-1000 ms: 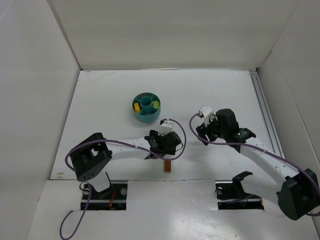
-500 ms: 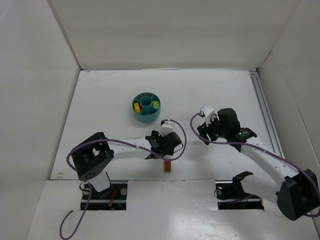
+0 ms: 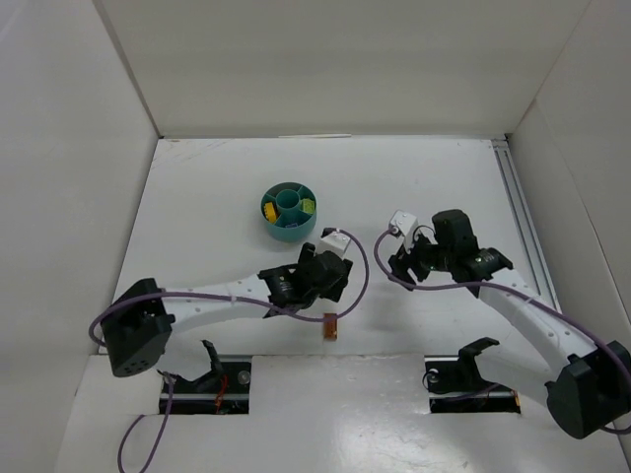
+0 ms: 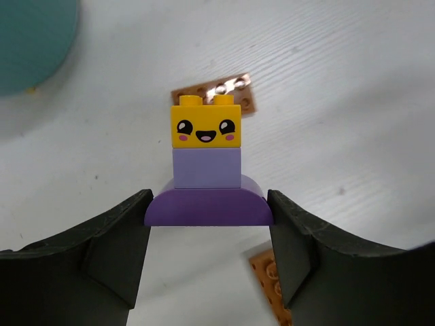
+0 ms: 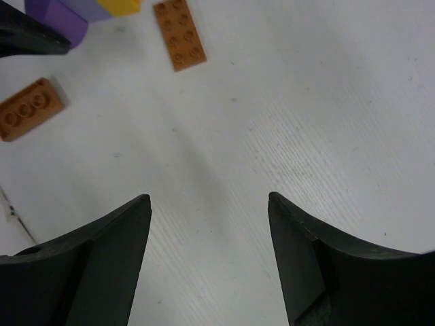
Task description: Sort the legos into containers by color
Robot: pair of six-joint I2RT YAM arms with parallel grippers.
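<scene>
Our left claw is clamped on the dark purple arched brick, one finger pressing each end. A lilac brick and a yellow smiling brick stand stacked on it. We judge the stack light, rigid and glossy, and liable to split at the studs, so the low base is the right hold. It sits toward the table's near edge, the teal dish beyond. Our right claw gapes wide, holding nothing.
</scene>
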